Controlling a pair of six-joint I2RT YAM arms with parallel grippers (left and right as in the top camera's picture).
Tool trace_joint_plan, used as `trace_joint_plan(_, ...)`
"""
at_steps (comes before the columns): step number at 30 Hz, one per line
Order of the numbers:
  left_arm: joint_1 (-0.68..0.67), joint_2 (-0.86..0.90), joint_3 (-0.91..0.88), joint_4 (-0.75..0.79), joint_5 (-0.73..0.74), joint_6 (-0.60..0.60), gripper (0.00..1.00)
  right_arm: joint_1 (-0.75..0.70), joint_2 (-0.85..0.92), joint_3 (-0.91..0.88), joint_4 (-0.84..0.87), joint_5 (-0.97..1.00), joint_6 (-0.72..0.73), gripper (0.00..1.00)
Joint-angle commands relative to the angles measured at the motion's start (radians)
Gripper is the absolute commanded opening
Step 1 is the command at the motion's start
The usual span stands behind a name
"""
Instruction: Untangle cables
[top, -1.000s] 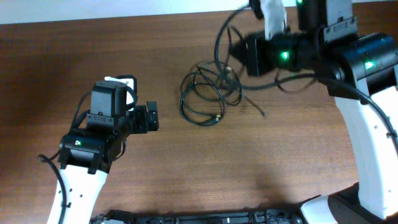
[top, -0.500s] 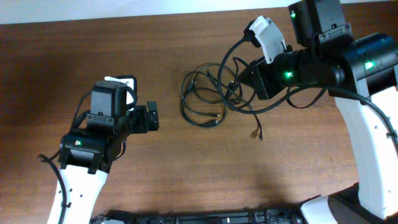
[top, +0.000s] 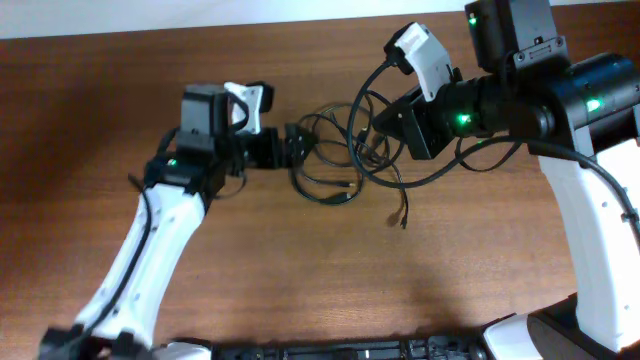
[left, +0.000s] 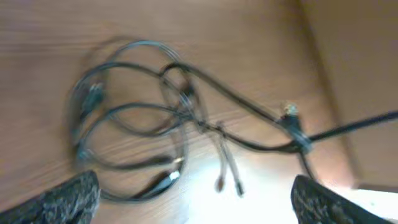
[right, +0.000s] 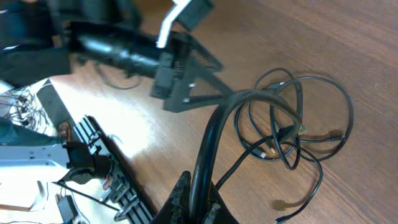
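The left arm of white shell with black joints (top: 150, 240) stretches forward and inward. Its black two-finger gripper (top: 298, 143) points toward the middle, and the wrist view shows its dark fingertips (left: 62, 199) standing wide apart. The right arm, white and black with green lights (top: 590, 200), bends inward. Its black gripper (top: 402, 122) is closed tight on a thin black cable (right: 211, 143).

Smooth, faintly shiny wood-grain table (top: 300, 280); thin black cables (top: 340, 152) (rubbery, slightly glossy sheaths).

Cables (top: 335, 160) lie on table (top: 300, 280) between both jaws.
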Motion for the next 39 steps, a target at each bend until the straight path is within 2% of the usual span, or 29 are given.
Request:
trace_joint_plan(1,0.003,0.091,0.006,0.089,0.213,-0.180,0.99,0.006,-0.007,0.011,-0.003,-0.033,-0.027,0.04)
trace_joint_plan(3,0.003,0.137,0.006,0.143,0.229,-0.327,0.99,0.006,-0.007,0.011,-0.003,-0.033,-0.027,0.04)
trace_joint_plan(6,-0.009,0.164,0.006,0.196,0.235,-0.462,0.99,0.006,-0.007,0.011,-0.002,-0.033,-0.027,0.04)
trace_joint_plan(8,-0.040,0.169,0.006,0.265,0.228,-0.511,0.99,0.006,-0.007,0.011,-0.002,-0.033,-0.027,0.04)
trace_joint_plan(9,-0.068,0.169,0.006,0.299,0.175,-0.558,1.00,0.006,-0.007,0.011,-0.002,-0.033,-0.027,0.04)
trace_joint_plan(11,-0.109,0.169,0.006,0.309,0.088,-0.635,0.95,0.006,-0.007,0.011,-0.003,-0.033,-0.027,0.04)
trace_joint_plan(16,-0.179,0.169,0.006,0.309,-0.015,-0.675,0.85,0.006,-0.007,0.011,-0.003,-0.033,-0.027,0.04)
trace_joint_plan(17,-0.183,0.169,0.006,0.309,-0.021,-0.675,0.73,0.006,-0.007,0.011,-0.003,-0.033,-0.027,0.04)
trace_joint_plan(18,-0.183,0.169,0.006,0.309,-0.027,-0.677,0.56,0.006,-0.007,0.011,-0.003,-0.033,-0.026,0.04)
trace_joint_plan(19,-0.182,0.169,0.006,0.309,-0.045,-0.677,0.33,0.006,-0.007,0.011,-0.004,-0.033,-0.026,0.04)
trace_joint_plan(20,-0.179,0.169,0.006,0.309,-0.070,-0.678,0.15,0.006,-0.007,0.011,-0.006,-0.033,-0.026,0.04)
trace_joint_plan(22,-0.165,0.169,0.006,0.305,-0.121,-0.678,0.00,0.006,-0.007,0.011,-0.014,-0.033,-0.026,0.04)
trace_joint_plan(26,-0.098,0.169,0.006,0.227,-0.229,-0.678,0.00,0.005,-0.007,0.011,-0.037,-0.032,-0.027,0.04)
trace_joint_plan(29,-0.032,0.169,0.006,0.108,-0.350,-0.677,0.00,0.005,-0.014,0.011,-0.036,-0.032,-0.027,0.04)
trace_joint_plan(33,0.052,0.169,0.006,-0.008,-0.392,-0.664,0.00,0.005,-0.037,0.012,0.001,-0.032,-0.026,0.04)
trace_joint_plan(35,0.086,0.169,0.006,-0.047,-0.390,-0.574,0.00,0.005,-0.058,0.012,0.052,-0.032,-0.026,0.04)
trace_joint_plan(36,0.087,0.169,0.006,-0.077,-0.389,-0.477,0.00,0.004,-0.078,0.012,0.116,-0.027,-0.010,0.04)
trace_joint_plan(39,0.069,0.169,0.006,-0.135,-0.370,-0.302,0.00,-0.018,-0.108,0.012,0.251,-0.029,0.086,0.04)
